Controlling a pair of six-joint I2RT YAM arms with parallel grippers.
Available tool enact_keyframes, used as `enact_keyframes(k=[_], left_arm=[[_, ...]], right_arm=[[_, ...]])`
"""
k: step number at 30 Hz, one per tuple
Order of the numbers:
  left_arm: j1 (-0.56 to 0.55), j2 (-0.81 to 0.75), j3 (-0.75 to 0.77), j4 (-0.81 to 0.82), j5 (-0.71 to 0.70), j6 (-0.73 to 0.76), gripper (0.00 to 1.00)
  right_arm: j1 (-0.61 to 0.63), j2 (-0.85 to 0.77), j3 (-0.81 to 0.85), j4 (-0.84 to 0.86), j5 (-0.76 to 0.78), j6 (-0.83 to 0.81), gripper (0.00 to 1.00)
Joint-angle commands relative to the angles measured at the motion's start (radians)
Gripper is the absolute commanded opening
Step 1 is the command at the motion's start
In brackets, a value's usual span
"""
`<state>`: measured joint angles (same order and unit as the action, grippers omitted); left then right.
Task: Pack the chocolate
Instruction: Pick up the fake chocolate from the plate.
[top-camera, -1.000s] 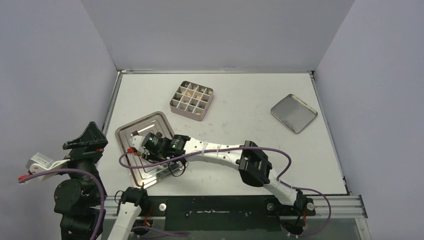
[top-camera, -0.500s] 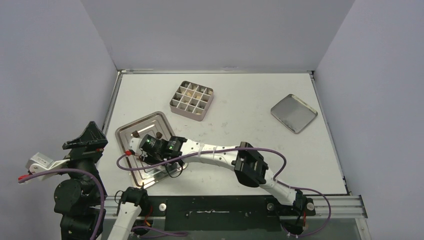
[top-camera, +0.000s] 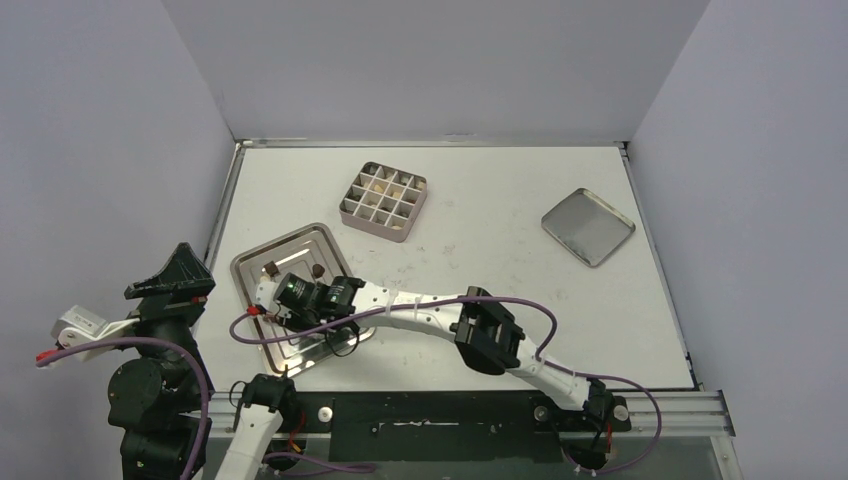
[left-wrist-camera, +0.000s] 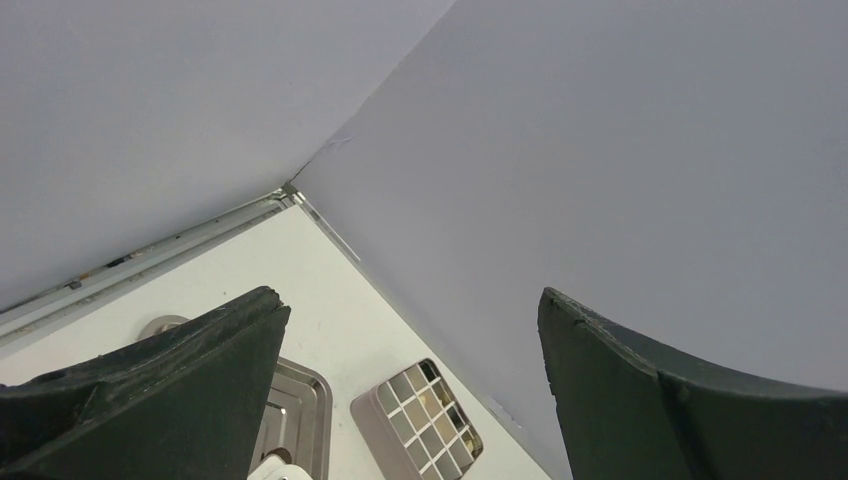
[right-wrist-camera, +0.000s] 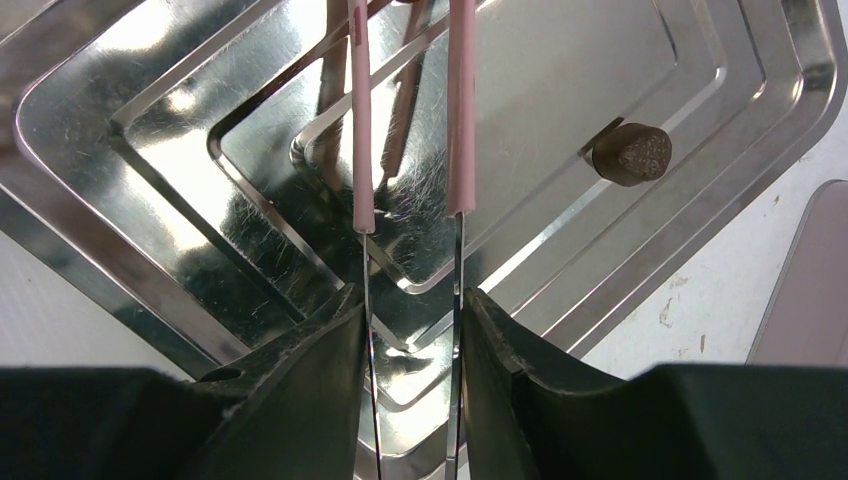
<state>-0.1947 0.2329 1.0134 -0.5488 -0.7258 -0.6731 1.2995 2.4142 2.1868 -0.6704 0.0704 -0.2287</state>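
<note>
Two dark brown chocolate pieces (top-camera: 269, 267) (top-camera: 318, 270) lie on the silver stepped tray (top-camera: 250, 262). One of them, round and dark, appears at the right of the right wrist view (right-wrist-camera: 630, 153). My right gripper (right-wrist-camera: 412, 300) is shut on a pair of metal tweezers (right-wrist-camera: 362, 120) with pink-sleeved arms. The arms stand apart over the tray's middle with nothing visible between them. In the top view this gripper (top-camera: 262, 302) hovers over the tray's left half. My left gripper (left-wrist-camera: 410, 330) is open, empty and raised at the far left (top-camera: 180, 275). Cream and tan chocolate (top-camera: 383, 183) fills some cells of the gridded tin (top-camera: 384, 199).
A square metal lid (top-camera: 588, 226) lies at the right of the table. The gridded tin (left-wrist-camera: 418, 420) and a corner of the tray (left-wrist-camera: 300, 400) appear below the left gripper. Grey walls enclose the table on three sides.
The right arm has moved only slightly left, keeping the tweezers over the tray. The left arm has not moved.
</note>
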Motion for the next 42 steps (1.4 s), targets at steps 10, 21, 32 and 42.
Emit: enact_keyframes(k=[10,21,32,42], left_arm=[[-0.001,-0.001,0.023,0.036,-0.010,0.009,0.95],[-0.001,-0.013,0.013,0.036,-0.007,0.001,0.95],[-0.001,-0.017,0.017,0.029,-0.009,0.001,0.95],[-0.001,-0.015,-0.043,0.037,0.006,-0.007,0.95]], right_arm=[[0.012,-0.120,-0.061,-0.038,0.084,0.011,0.12],[0.011,-0.237,-0.198,-0.020,0.102,0.049,0.00],[0.006,-0.292,-0.236,-0.027,0.108,0.070,0.00],[-0.057,-0.411,-0.322,0.010,0.085,0.091,0.00]])
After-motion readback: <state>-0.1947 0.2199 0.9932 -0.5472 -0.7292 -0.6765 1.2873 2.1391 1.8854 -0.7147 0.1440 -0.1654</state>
